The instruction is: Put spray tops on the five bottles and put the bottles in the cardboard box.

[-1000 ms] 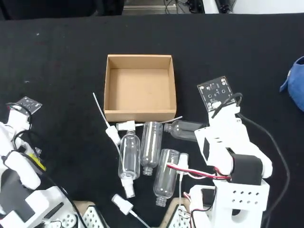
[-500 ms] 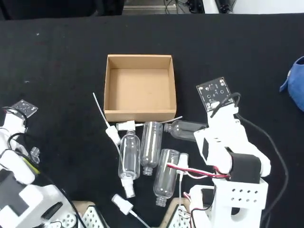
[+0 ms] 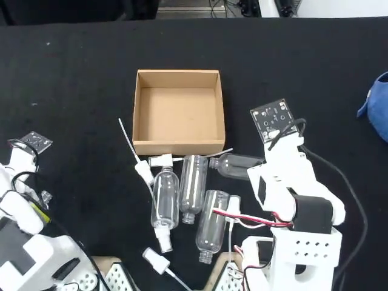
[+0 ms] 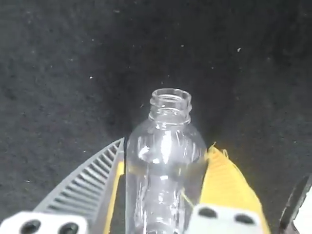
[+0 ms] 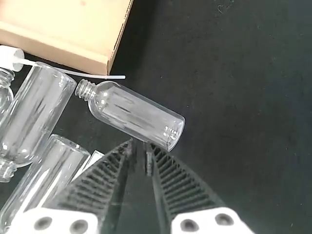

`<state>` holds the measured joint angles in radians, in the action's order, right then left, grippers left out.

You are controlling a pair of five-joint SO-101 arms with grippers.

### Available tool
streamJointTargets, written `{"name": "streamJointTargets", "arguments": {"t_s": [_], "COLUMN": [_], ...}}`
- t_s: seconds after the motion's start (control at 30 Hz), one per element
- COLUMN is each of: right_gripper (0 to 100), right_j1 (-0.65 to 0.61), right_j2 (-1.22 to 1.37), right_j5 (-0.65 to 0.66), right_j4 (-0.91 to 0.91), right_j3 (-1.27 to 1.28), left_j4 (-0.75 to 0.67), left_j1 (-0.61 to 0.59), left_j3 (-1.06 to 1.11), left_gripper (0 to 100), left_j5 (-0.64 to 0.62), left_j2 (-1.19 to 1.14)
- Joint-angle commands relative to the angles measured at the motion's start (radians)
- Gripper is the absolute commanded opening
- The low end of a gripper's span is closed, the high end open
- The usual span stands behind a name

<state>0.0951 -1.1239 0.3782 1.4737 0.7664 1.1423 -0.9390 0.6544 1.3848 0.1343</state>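
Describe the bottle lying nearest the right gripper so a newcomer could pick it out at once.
Start at the cardboard box mid-table and go to its near right corner. A clear, uncapped bottle lies on its side there, just ahead of the right gripper. Unlike the three bottles beside it, which point at the box, it lies along the box's front wall.
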Motion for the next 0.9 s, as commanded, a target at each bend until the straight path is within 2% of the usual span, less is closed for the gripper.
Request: {"name": "streamJointTargets", "arguments": {"t_s": [0.0, 0.2, 0.3, 0.43, 0.5, 0.63, 0.7, 0.87], "right_gripper": [1.5, 1.5, 1.5, 1.5, 1.5, 1.5, 1.5, 1.5], "right_j1": [-0.017, -0.018, -0.037, -0.169, -0.253, -0.384, -0.453, -0.698], "right_j2": [-0.004, -0.004, -0.004, 0.005, 0.007, 0.007, 0.007, 0.012], "right_j5": [0.008, 0.000, -0.002, -0.002, -0.006, -0.087, -0.106, -0.106], "right_j4": [-0.005, -0.008, -0.005, 0.005, 0.009, 0.012, 0.028, 0.058], "right_j3": [-0.005, -0.047, -0.125, -0.179, -0.180, -0.179, -0.180, -0.171], "left_j4": [-0.002, 0.091, 0.192, 0.238, 0.201, 0.041, 0.015, -0.023], "left_j1": [-0.015, -0.059, -0.042, 0.058, 0.110, 0.196, 0.243, 0.274], "left_j3": [-0.013, -0.180, -0.245, -0.182, -0.111, 0.074, 0.134, 0.180], "left_gripper": [3, 3, 3, 3, 3, 3, 3, 3], "left_j5": [0.012, -0.089, -0.209, -0.402, -0.502, -0.769, -0.890, -1.054], "left_j2": [0.017, 0.112, 0.218, 0.399, 0.505, 0.713, 0.807, 0.934]}}
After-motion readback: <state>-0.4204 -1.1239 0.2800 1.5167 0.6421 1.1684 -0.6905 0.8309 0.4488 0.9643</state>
